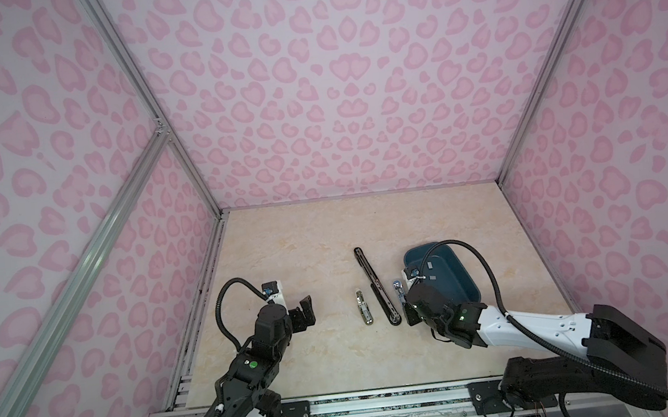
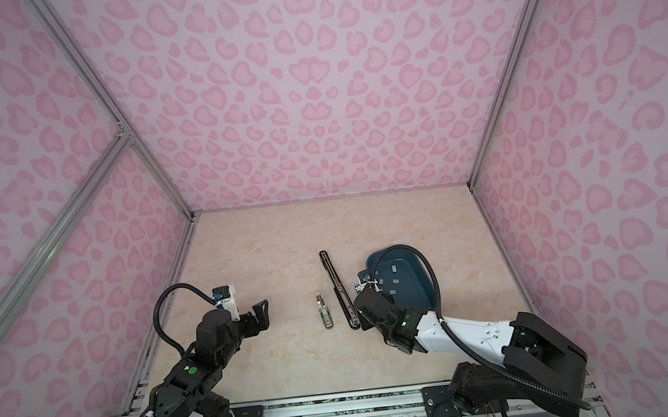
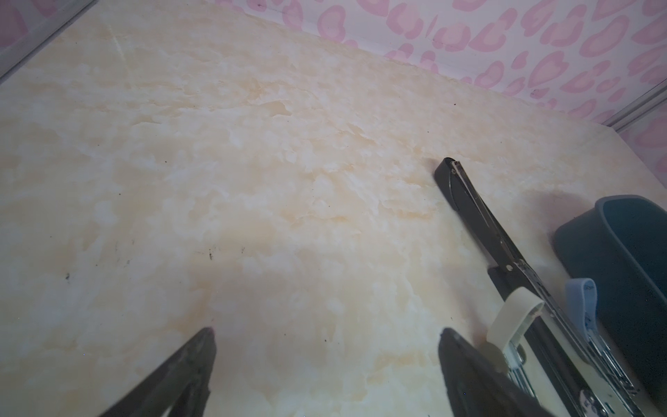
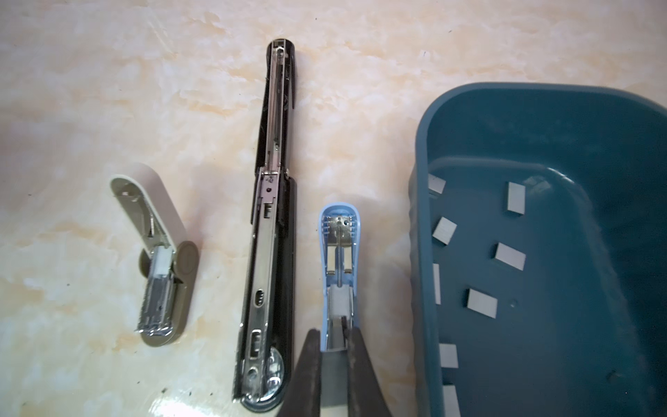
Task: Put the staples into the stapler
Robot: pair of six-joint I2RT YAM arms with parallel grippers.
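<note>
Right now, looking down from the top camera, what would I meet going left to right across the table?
In a top view: open left gripper → beige stapler → long black stapler → blue stapler → teal tray holding the staples. The right gripper overlaps the blue stapler and tray, so it is left out.

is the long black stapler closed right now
No, the black stapler lies swung open flat, with its metal staple channel facing up.

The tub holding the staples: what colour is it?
The tub is dark teal blue; the right wrist view shows it best.
</note>
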